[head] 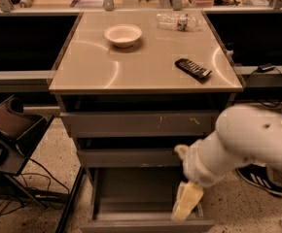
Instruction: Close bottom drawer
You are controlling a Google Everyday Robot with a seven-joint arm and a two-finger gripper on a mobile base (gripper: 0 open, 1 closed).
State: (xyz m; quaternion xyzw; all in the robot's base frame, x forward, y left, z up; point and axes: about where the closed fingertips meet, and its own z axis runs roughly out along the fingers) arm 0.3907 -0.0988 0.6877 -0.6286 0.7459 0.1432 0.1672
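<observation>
The bottom drawer (129, 192) is pulled out towards me at the foot of the cabinet. Its shallow grey tray is open and its plain front panel (131, 225) is at the picture's lower edge. My gripper (185, 208), pale yellow on a thick white arm (238, 144), reaches in from the right. It hangs low over the right side of the open tray, just behind the front panel and in front of the right end of the middle drawer.
The middle drawer (126, 158) and the scratch-marked top drawer (131, 124) stick out slightly. On the tabletop (97, 67) are a white bowl (123, 34), a black snack bar and a plastic bottle (178, 20). A chair (9, 130) and cables stand left. A shoe (260, 178) is right.
</observation>
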